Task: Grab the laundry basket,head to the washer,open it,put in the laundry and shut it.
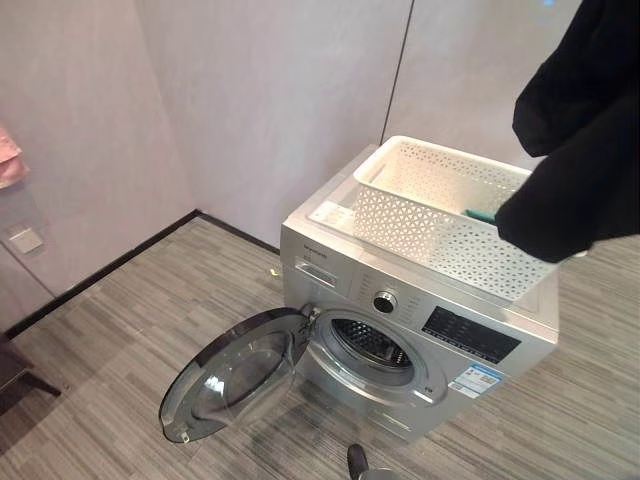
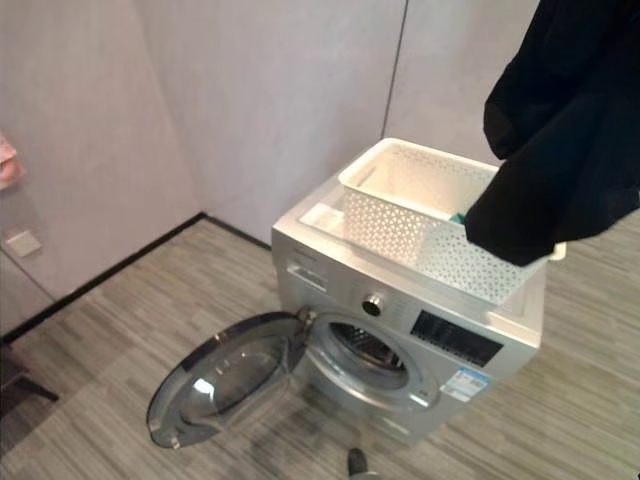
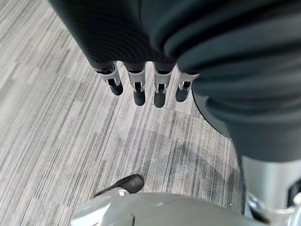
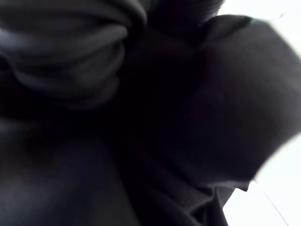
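Note:
A silver front-loading washer (image 1: 400, 300) stands by the wall with its round glass door (image 1: 235, 375) swung wide open to the left, and the drum opening (image 1: 372, 345) is dark inside. On its top rests a white perforated laundry basket (image 1: 430, 235) with a teal item (image 1: 482, 214) by its right rim. A black garment (image 1: 575, 150) hangs in the air over the basket's right end. In the right wrist view this garment (image 4: 211, 117) covers my right hand (image 4: 70, 47). My left hand (image 3: 136, 89) hangs over the floor with straight fingers, holding nothing.
Grey plank flooring (image 1: 150, 300) runs in front of and left of the washer. The open door takes up room low at the front left. A pink cloth (image 1: 8, 158) and a wall socket (image 1: 25, 240) show on the left wall, above a dark furniture leg (image 1: 15, 375).

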Robot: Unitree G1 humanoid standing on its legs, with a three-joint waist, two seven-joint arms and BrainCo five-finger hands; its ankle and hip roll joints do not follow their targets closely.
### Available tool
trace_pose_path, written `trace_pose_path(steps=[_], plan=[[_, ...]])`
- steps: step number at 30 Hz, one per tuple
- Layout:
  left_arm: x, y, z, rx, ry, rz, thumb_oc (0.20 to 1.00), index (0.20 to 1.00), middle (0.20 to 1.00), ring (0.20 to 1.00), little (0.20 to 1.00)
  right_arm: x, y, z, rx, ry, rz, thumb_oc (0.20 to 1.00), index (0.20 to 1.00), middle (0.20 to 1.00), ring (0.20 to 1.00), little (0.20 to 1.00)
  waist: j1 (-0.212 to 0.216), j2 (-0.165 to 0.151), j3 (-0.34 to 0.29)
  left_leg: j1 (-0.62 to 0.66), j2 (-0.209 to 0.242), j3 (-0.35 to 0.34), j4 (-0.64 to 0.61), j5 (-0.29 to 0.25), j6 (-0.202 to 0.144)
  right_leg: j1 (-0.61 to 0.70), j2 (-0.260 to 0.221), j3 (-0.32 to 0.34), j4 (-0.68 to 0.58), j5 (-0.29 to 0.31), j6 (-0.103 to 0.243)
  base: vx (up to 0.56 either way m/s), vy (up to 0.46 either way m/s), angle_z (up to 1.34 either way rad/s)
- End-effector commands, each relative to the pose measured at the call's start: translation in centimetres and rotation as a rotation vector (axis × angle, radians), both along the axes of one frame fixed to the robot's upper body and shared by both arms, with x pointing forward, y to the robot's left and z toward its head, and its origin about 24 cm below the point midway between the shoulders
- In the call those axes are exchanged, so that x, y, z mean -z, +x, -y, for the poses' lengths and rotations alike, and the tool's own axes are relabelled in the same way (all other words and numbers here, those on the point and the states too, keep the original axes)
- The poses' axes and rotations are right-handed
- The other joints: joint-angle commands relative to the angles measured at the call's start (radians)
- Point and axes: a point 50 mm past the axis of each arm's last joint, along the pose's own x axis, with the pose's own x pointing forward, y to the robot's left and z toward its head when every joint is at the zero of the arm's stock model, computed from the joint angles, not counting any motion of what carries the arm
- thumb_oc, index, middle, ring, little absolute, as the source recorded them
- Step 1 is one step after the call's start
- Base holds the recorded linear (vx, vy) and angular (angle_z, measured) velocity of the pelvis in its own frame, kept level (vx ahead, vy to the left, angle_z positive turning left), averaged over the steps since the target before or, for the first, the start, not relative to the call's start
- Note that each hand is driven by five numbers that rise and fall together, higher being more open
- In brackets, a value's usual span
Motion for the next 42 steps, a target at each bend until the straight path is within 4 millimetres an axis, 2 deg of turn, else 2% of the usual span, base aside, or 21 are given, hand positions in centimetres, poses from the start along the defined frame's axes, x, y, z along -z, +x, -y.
trace_pose_path(steps=[1, 7, 10, 11, 13, 14, 17, 21, 23, 25, 28, 32, 33, 34, 35, 36, 37, 39, 40, 41, 42], plan=[[-0.3, -0.8, -1.3, 0.051, 0.037, -0.039, 1.0, 1.0, 1.0, 1.0, 1.0, -2.8, -3.5, -1.6, -0.102, -0.032, 0.173, 0.2, 0.2, 0.2, 0.2, 0.2, 0.004, 0.028, -0.013, -0.036, 0.038, -0.061, 0.094, -0.128, 0.033, -0.128, -0.039, -0.13, 0.189, -0.101, 0.003, -0.18, 0.102, -0.27], [-0.4, 0.1, -1.3, 0.069, 0.036, -0.025, 1.0, 1.0, 1.0, 1.0, 1.0, -2.4, -4.5, -2.8, -0.216, -0.065, 0.196, 0.2, 0.2, 0.2, 0.2, 0.2, 0.013, 0.047, -0.034, -0.089, 0.053, -0.021, 0.059, -0.07, 0.037, -0.102, -0.023, -0.197, 0.305, -0.183, -0.026, -0.09, 0.017, -0.16], [-0.3, 0.9, -0.6, 0.057, 0.014, 0.002, 1.0, 1.0, 1.0, 1.0, 1.0, -0.6, -3.5, -4.0, -0.326, -0.084, 0.128, 0.2, 0.2, 0.2, 0.2, 0.2, 0.018, 0.061, -0.043, -0.1, 0.054, 0.011, 0.042, -0.053, 0.04, -0.084, -0.028, -0.219, 0.313, -0.193, -0.031, -0.07, -0.018, -0.3], [-0.1, 1.3, 0.2, 0.052, -0.01, 0.018, 1.0, 1.0, 1.0, 1.0, 1.0, 1.5, -2.3, -4.6, -0.384, -0.092, 0.072, 0.2, 0.2, 0.2, 0.2, 0.2, 0.02, 0.069, -0.044, -0.106, 0.052, 0.035, 0.037, -0.048, 0.043, -0.071, -0.037, -0.239, 0.315, -0.194, -0.032, -0.03, -0.012, -0.72], [-0.2, 1.1, -0.4, 0.054, 0.007, 0.013, 1.0, 1.0, 1.0, 1.0, 1.0, 2.1, -2.3, -4.1, -0.381, -0.076, 0.069, 0.2, 0.2, 0.2, 0.2, 0.2, 0.024, 0.053, -0.049, -0.104, 0.052, 0.038, 0.036, -0.048, 0.043, -0.072, -0.036, -0.237, 0.315, -0.193, -0.032, -0.04, -0.027, -0.75], [-0.2, 1.7, 0.2, 0.044, -0.009, 0.036, 1.0, 1.0, 1.0, 1.0, 1.0, 5.7, -0.6, -4.6, -0.462, -0.049, -0.038, 0.2, 0.2, 0.2, 0.2, 0.2, 0.027, 0.059, -0.045, -0.107, 0.051, 0.061, 0.032, -0.046, 0.046, -0.056, -0.037, -0.257, 0.315, -0.206, -0.034, -0.05, -0.063, -0.55], [-0.2, 2.1, 0.6, 0.032, -0.022, 0.059, 1.0, 1.0, 1.0, 1.0, 1.0, 11.7, 1.3, -5.5, -0.591, 0.006, -0.2, 0.2, 0.2, 0.2, 0.2, 0.2, 0.035, 0.054, -0.042, -0.11, 0.05, 0.086, 0.029, -0.043, 0.047, -0.017, -0.02, -0.253, 0.307, -0.237, -0.033, -0.05, -0.096, -0.51], [-0.2, 1.9, 0.5, -0.001, -0.021, 0.067, 1.0, 1.0, 1.0, 1.0, 1.0, 17.6, 1.5, -7.6, -0.768, 0.063, -0.349, 0.2, 0.2, 0.2, 0.2, 0.2, 0.059, 0.039, -0.049, -0.126, 0.058, 0.137, 0.022, -0.028, 0.037, 0.012, -0.021, -0.264, 0.218, -0.238, -0.032, -0.04, -0.123, -0.46], [-0.2, 1.9, 0.4, -0.017, -0.022, 0.072, 1.0, 1.0, 1.0, 1.0, 1.0, 20.3, 0.3, -9.4, -0.874, 0.029, -0.451, 0.2, 0.2, 0.2, 0.2, 0.2, 0.056, 0.043, -0.048, -0.126, 0.068, 0.143, 0.015, -0.017, 0.026, 0.023, -0.013, -0.264, 0.195, -0.25, -0.034, 0.0, -0.135, -0.46], [-0.2, 1.8, 0.4, -0.014, -0.02, 0.069, 1.0, 1.0, 1.0, 1.0, 1.0, 20.4, 0.1, -9.3, -0.873, 0.032, -0.453, 0.2, 0.2, 0.2, 0.2, 0.2, 0.058, 0.041, -0.049, -0.125, 0.069, 0.143, 0.013, -0.016, 0.025, 0.025, -0.012, -0.265, 0.193, -0.25, -0.035, 0.0, -0.067, -0.14], [-0.2, 2.3, 0.7, 0.002, -0.036, 0.101, 1.0, 1.0, 1.0, 1.0, 1.0, 22.4, -1.7, -11.2, -1.016, -0.033, -0.563, 0.2, 0.2, 0.2, 0.2, 0.2, 0.051, 0.049, -0.051, -0.121, 0.082, 0.149, -0.002, -0.001, 0.012, 0.035, -0.002, -0.269, 0.164, -0.256, -0.037, -0.02, -0.109, -0.07], [-1.0, 5.0, 1.2, 0.053, -0.057, 0.241, 1.0, 1.0, 1.0, 1.0, 1.0, 24.1, -2.8, -12.3, -1.109, -0.063, -0.68, 0.2, 0.2, 0.2, 0.2, 0.2, 0.047, 0.053, -0.055, -0.117, 0.094, 0.155, -0.016, 0.012, 0.0, 0.052, 0.006, -0.277, 0.129, -0.255, -0.036, -0.02, -0.073, -0.02], [-2.3, 7.9, 1.7, 0.176, -0.059, 0.385, 1.0, 1.0, 1.0, 1.0, 1.0, 25.0, -3.0, -12.5, -1.157, -0.049, -0.739, 0.2, 0.2, 0.2, 0.2, 0.2, 0.047, 0.058, -0.046, -0.111, 0.098, 0.156, -0.018, 0.011, -0.004, 0.063, 0.008, -0.282, 0.119, -0.259, -0.034, -0.02, -0.038, -0.04], [-2.3, 7.9, 1.6, 0.176, -0.059, 0.385, 1.0, 1.0, 1.0, 1.0, 1.0, 25.0, -3.0, -12.5, -1.157, -0.048, -0.739, 0.2, 0.2, 0.2, 0.2, 0.2, 0.048, 0.057, -0.048, -0.114, 0.098, 0.157, -0.019, 0.016, -0.005, 0.061, 0.008, -0.281, 0.115, -0.254, -0.035, -0.04, -0.064, -0.02], [-5.0, 11.4, 2.2, 0.35, -0.054, 0.584, 1.0, 1.0, 1.0, 1.0, 1.0, 25.8, -3.3, -12.6, -1.206, -0.015, -0.783, 0.2, 0.2, 0.2, 0.2, 0.2, 0.048, 0.064, -0.042, -0.114, 0.102, 0.156, -0.023, 0.019, -0.01, 0.069, 0.008, -0.287, 0.103, -0.256, -0.03, -0.04, -0.034, 0.0], [-5.0, 11.4, 2.1, 0.35, -0.053, 0.583, 1.0, 1.0, 1.0, 1.0, 1.0, 25.9, -3.3, -12.5, -1.206, -0.014, -0.782, 0.2, 0.2, 0.2, 0.2, 0.2, 0.048, 0.062, -0.044, -0.118, 0.102, 0.157, -0.024, 0.023, -0.01, 0.067, 0.008, -0.286, 0.1, -0.251, -0.031, -0.03, -0.039, 0.05], [-8.2, 13.9, 2.4, 0.502, -0.059, 0.747, 1.0, 1.0, 1.0, 1.0, 1.0, 26.6, -3.7, -12.5, -1.222, -0.001, -0.836, 0.2, 0.2, 0.2, 0.2, 0.2, 0.047, 0.073, -0.038, -0.117, 0.104, 0.152, -0.03, 0.026, -0.014, 0.077, 0.008, -0.294, 0.088, -0.254, -0.027, -0.02, -0.015, 0.05], [-9.8, 14.7, 2.4, 0.566, -0.059, 0.809, 1.0, 1.0, 1.0, 1.0, 1.0, 26.9, -3.9, -12.4, -1.226, 0.006, -0.859, 0.2, 0.2, 0.2, 0.2, 0.2, 0.047, 0.075, -0.041, -0.119, 0.105, 0.153, -0.038, 0.034, -0.017, 0.077, 0.009, -0.298, 0.079, -0.249, -0.027, -0.01, -0.009, 0.06], [-13.6, 16.5, 2.9, 0.712, -0.064, 0.947, 1.0, 1.0, 1.0, 1.0, 1.0, 27.8, -4.0, -12.5, -1.248, 0.039, -0.91, 0.2, 0.2, 0.2, 0.2, 0.2, 0.046, 0.088, -0.04, -0.113, 0.105, 0.146, -0.047, 0.034, -0.02, 0.088, 0.009, -0.302, 0.072, -0.254, -0.024, -0.01, -0.004, 0.03], [-13.7, 16.5, 2.7, 0.712, -0.063, 0.944, 1.0, 1.0, 1.0, 1.0, 1.0, 27.8, -4.1, -12.5, -1.25, 0.041, -0.909, 0.2, 0.2, 0.2, 0.2, 0.2, 0.046, 0.084, -0.043, -0.118, 0.104, 0.147, -0.048, 0.04, -0.02, 0.084, 0.009, -0.302, 0.068, -0.248, -0.026, 0.0, 0.0, 0.0], [-15.5, 17.2, 3.0, 0.784, -0.063, 1.0, 1.0, 1.0, 1.0, 1.0, 1.0, 28.1, -4.1, -12.5, -1.258, 0.052, -0.933, 0.2, 0.2, 0.2, 0.2, 0.2, 0.045, 0.091, -0.042, -0.112, 0.105, 0.143, -0.052, 0.036, -0.022, 0.091, 0.009, -0.303, 0.068, -0.254, -0.025, 0.0, 0.0, 0.0]])
